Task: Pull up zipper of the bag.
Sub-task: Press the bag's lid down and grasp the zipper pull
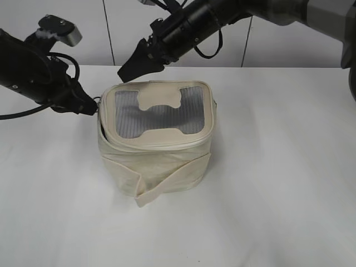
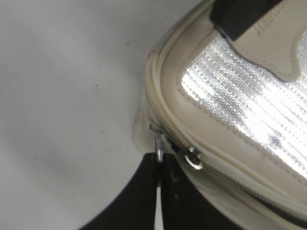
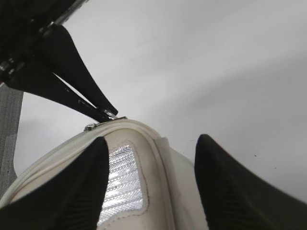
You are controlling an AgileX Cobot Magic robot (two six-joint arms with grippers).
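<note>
We see the bag (image 1: 156,142) sitting upright in the middle of the white worktop (image 1: 278,183), its mesh top panel facing up. The left tool (image 2: 159,165) has its fingers pressed together on a silver ring pull (image 2: 158,143) at the bag's left corner, where the zipper (image 2: 165,117) bends round the rim. A second slider (image 2: 193,158) lies just beside it on the track. The right tool (image 3: 148,184) stands spread wide, its fingers hovering above the far left edge of the top panel, not yet bracing it.

To do this step well, we judge the pull should travel along the track's curve, not outward from the bag, while the right tool steadies the soft body against dragging.

The lid looks seated; whatever is inside is hidden from us.
</note>
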